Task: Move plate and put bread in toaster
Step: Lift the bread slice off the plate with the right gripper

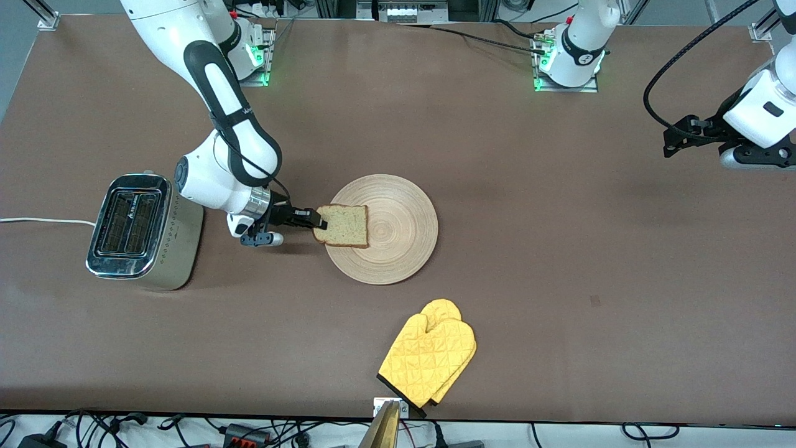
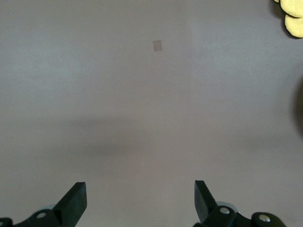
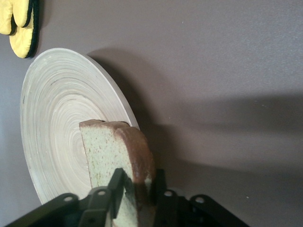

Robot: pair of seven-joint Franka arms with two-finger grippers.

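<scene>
The bread (image 1: 343,225) lies on the light wooden plate (image 1: 398,230), at the rim toward the toaster (image 1: 134,230), with its crust edge hanging past that rim. My right gripper (image 1: 317,223) reaches in low from the toaster's side and is closing on that crust edge. In the right wrist view the fingers (image 3: 117,182) stand on both sides of the bread (image 3: 111,151) above the plate (image 3: 52,118). The toaster stands at the right arm's end of the table with both slots empty. My left gripper (image 1: 678,138) waits open over bare table at the left arm's end, with nothing between its fingertips (image 2: 140,196).
A yellow oven mitt (image 1: 429,358) lies near the table's front edge, nearer to the front camera than the plate. It also shows as a yellow mitt (image 3: 19,23) in the right wrist view. The toaster's white cord (image 1: 43,220) runs off the table's end.
</scene>
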